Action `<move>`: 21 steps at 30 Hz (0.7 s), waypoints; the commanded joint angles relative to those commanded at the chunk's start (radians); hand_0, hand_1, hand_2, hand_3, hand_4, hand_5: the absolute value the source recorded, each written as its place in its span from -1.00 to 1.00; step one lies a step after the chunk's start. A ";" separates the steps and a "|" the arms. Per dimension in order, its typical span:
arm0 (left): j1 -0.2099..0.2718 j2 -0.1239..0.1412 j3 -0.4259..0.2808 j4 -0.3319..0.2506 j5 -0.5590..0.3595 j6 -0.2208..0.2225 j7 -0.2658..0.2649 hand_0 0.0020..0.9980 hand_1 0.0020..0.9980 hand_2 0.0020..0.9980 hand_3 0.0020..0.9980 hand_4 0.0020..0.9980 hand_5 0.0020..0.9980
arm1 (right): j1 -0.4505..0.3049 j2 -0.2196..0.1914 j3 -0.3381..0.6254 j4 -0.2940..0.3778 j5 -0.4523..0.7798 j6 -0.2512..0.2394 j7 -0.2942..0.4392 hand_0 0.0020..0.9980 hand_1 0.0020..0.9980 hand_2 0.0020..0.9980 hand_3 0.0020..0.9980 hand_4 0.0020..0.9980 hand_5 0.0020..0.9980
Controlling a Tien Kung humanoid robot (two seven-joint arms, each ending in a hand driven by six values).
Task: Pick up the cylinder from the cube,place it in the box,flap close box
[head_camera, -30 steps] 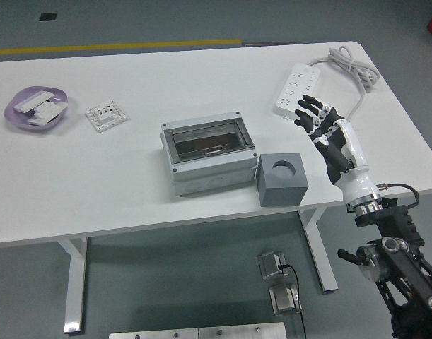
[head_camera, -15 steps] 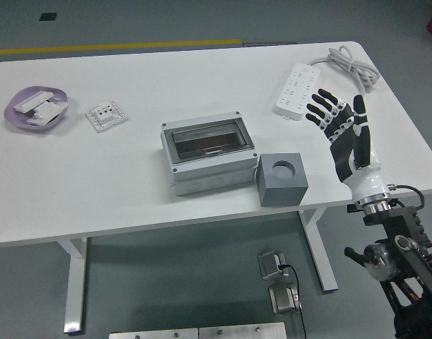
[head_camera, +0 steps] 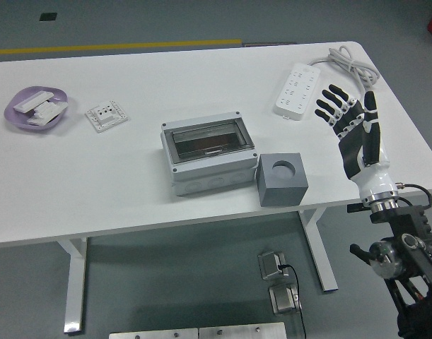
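Note:
A grey cube (head_camera: 281,179) with a round empty hole in its top stands near the table's front edge. Just left of it, touching or nearly so, is the grey box (head_camera: 208,153), its clear flap lying shut; something reddish-brown shows dimly under the flap. No cylinder is in sight on the cube. My right hand (head_camera: 348,116) is raised over the table's right part, right of the cube and apart from it, fingers spread, holding nothing. My left arm is out of view.
A white power strip (head_camera: 295,89) with a grey cable (head_camera: 352,62) lies at the back right, just left of my hand. A white socket plate (head_camera: 106,115) and a purple dish (head_camera: 36,107) of white parts lie at the far left.
My right hand has moved to the right and slightly back, away from the cube, turning more upright with fingers still spread. Box and cube have not moved.

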 joint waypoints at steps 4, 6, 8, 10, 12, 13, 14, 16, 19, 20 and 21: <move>-0.003 0.002 0.002 0.000 -0.002 -0.001 -0.002 0.27 0.08 0.04 0.22 0.19 -0.67 | -0.004 0.003 0.019 -0.009 -0.016 -0.004 -0.004 0.69 0.61 0.62 0.52 1.00 1.00; -0.005 0.003 0.001 0.000 -0.002 -0.002 -0.002 0.27 0.08 0.04 0.22 0.19 -0.67 | -0.002 0.006 0.026 -0.012 -0.024 -0.006 -0.006 0.69 0.61 0.62 0.52 1.00 1.00; -0.007 0.005 0.000 0.000 -0.002 -0.001 -0.003 0.27 0.08 0.04 0.22 0.19 -0.67 | -0.001 0.009 0.031 -0.015 -0.031 -0.007 -0.007 0.69 0.61 0.62 0.52 1.00 1.00; -0.009 0.006 -0.002 0.000 0.000 -0.001 -0.004 0.26 0.08 0.05 0.22 0.19 -0.67 | 0.000 0.010 0.034 -0.017 -0.035 -0.007 -0.008 0.70 0.60 0.60 0.51 0.99 1.00; -0.011 0.008 -0.005 0.000 0.001 0.000 -0.004 0.26 0.08 0.05 0.22 0.19 -0.67 | 0.000 0.010 0.037 -0.018 -0.041 -0.007 -0.010 0.70 0.60 0.60 0.51 0.99 1.00; -0.011 0.009 -0.006 0.000 0.001 0.000 -0.004 0.26 0.08 0.05 0.22 0.19 -0.67 | 0.000 0.011 0.039 -0.019 -0.043 -0.008 -0.011 0.70 0.60 0.60 0.51 0.99 1.00; -0.011 0.009 -0.007 0.000 0.002 0.000 -0.004 0.26 0.08 0.05 0.22 0.19 -0.67 | 0.000 0.011 0.040 -0.019 -0.045 -0.008 -0.011 0.70 0.60 0.60 0.51 0.99 1.00; -0.012 0.007 -0.007 0.000 0.001 0.000 -0.004 0.26 0.08 0.05 0.22 0.19 -0.67 | 0.000 0.011 0.044 -0.019 -0.049 -0.009 -0.011 0.69 0.58 0.57 0.51 0.99 1.00; -0.012 0.003 -0.005 0.000 0.001 -0.001 -0.003 0.26 0.08 0.05 0.22 0.19 -0.67 | 0.002 0.009 0.049 -0.017 -0.054 -0.011 -0.011 0.69 0.58 0.57 0.51 0.99 1.00; -0.013 0.002 -0.004 0.000 0.000 -0.001 -0.003 0.26 0.08 0.05 0.22 0.19 -0.67 | 0.003 0.007 0.051 -0.016 -0.055 -0.011 -0.011 0.69 0.58 0.57 0.51 0.99 1.00; -0.013 0.001 -0.004 0.000 0.000 -0.001 -0.003 0.26 0.08 0.05 0.22 0.19 -0.67 | 0.003 0.005 0.052 -0.015 -0.056 -0.011 -0.011 0.69 0.58 0.57 0.51 0.99 1.00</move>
